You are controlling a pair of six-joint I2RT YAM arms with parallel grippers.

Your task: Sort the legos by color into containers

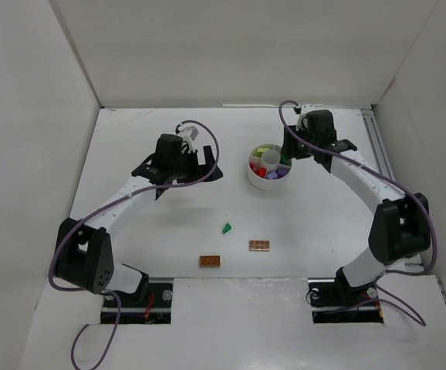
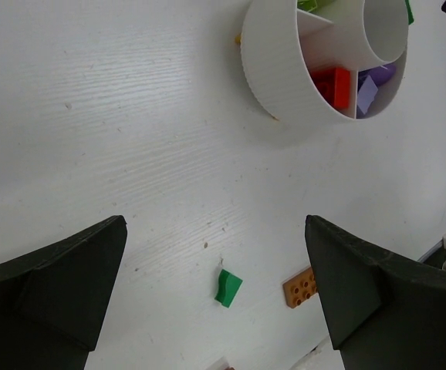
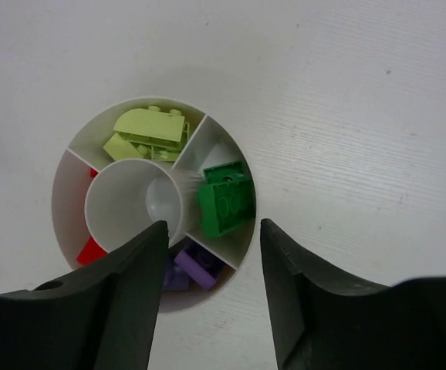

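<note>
Green brick (image 3: 225, 202) lay in a dish (image 3: 61, 176) wedge just beyond my right pincer (image 3: 213, 231), jaws apart; left pincer (image 2: 214, 227) gaped too.

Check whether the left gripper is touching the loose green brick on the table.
Apart. Left wrist view: the green brick lies on bare table between the fingers of the open left gripper, clear of both.

I'm looking into a robotics lab cell: plain white panels (image 1: 231, 46) box in a white desk (image 1: 169, 223), left arm (image 1: 123, 202) and right arm (image 1: 362, 181) bolted at its edge (purple cables (image 1: 215, 150) trailing).
</note>
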